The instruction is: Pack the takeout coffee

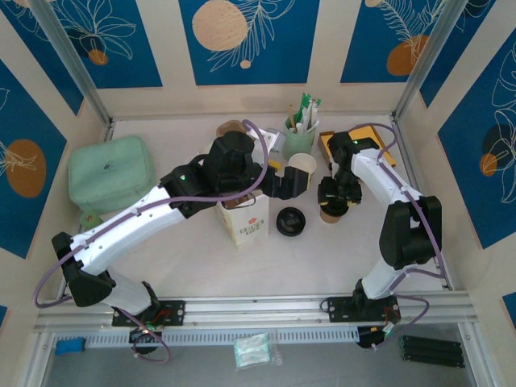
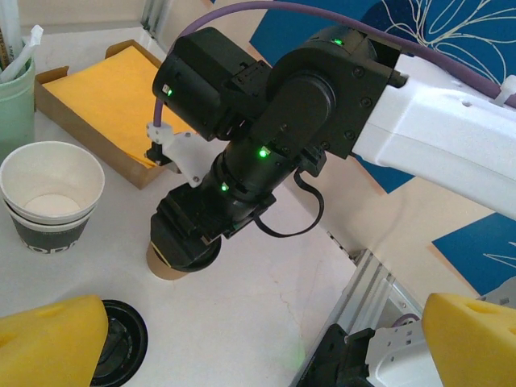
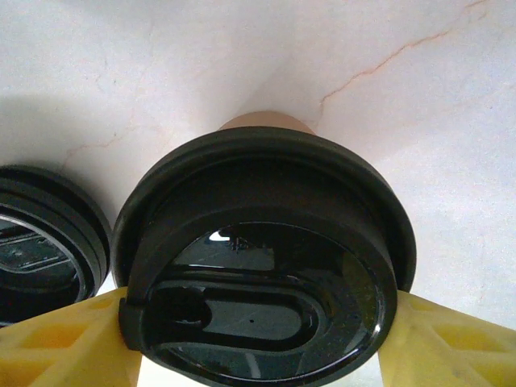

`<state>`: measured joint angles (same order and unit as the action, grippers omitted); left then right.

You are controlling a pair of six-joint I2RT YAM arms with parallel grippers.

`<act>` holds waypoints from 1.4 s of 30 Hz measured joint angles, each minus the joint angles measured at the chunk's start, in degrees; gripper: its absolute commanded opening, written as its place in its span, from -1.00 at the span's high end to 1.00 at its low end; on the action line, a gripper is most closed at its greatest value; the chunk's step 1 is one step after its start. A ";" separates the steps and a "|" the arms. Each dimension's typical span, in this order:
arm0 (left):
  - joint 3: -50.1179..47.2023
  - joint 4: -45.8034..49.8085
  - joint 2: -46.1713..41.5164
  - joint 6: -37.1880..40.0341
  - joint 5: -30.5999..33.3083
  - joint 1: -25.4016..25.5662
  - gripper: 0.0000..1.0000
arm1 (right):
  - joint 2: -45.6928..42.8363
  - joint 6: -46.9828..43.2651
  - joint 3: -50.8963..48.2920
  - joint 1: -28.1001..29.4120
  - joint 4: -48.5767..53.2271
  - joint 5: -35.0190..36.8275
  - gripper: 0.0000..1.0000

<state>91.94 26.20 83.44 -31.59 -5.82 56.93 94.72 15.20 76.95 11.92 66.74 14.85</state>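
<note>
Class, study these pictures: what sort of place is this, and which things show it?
Probably a robot test booth staged as a coffee counter: blue patterned wall panels enclose a white table holding a paper cup, a cup of stirrers and a paper bag.

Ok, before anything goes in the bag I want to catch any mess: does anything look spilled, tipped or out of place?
Nothing spilled or tipped. The one oddity: the takeout coffee has a black lid on, while a loose black lid lies on the table beside the paper bag.
</note>
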 measured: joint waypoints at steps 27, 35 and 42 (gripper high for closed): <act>-0.02 -0.02 0.00 0.00 -0.61 0.00 -0.99 | 1.09 -0.04 -0.04 2.78 2.23 2.10 -0.44; -0.02 -0.04 0.00 -0.02 -0.79 0.00 -0.99 | 1.11 -0.04 -0.04 3.37 2.23 2.95 -0.30; -0.02 -0.04 0.00 0.00 -0.83 0.00 -0.99 | 1.01 -0.02 0.09 3.61 2.32 3.17 -0.26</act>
<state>91.92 26.15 83.44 -31.59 -6.66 56.93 95.72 15.18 77.03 15.53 69.06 18.02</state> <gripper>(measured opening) 0.994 0.661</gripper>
